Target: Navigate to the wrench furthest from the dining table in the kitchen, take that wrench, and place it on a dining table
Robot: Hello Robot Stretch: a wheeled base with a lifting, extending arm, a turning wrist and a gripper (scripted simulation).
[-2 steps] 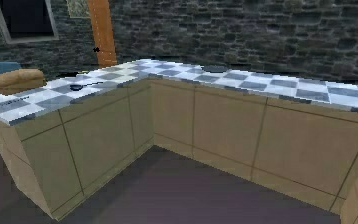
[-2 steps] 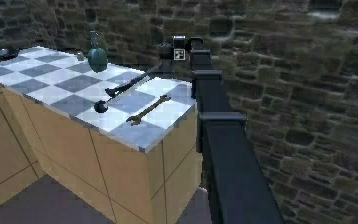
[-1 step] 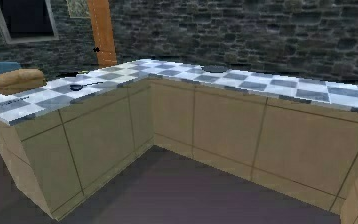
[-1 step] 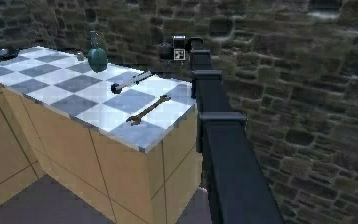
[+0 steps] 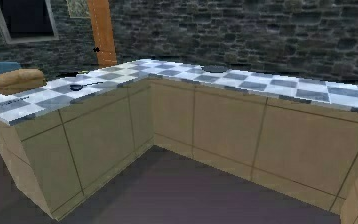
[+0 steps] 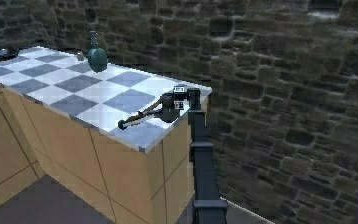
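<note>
i'm looking at an l-shaped counter [image 5: 237, 82]: grey-and-white checker top, tan cabinet fronts [image 5: 227, 125] with plain flat panels. behind it a dark stone wall [image 5: 257, 30] runs the full width of the forward view. window [image 5: 22, 18] sits top left, pale frame, dark pane. an orange-brown wooden door [image 5: 103, 30] stands just right of it. floor [image 5: 177, 195] is dull grey-purple, bare inside the l. in the arm side view the counter's end corner shows against the same rough stone, with a strip of floor along the bottom. light is dim and flat, and the walls are the darkest part.
</note>
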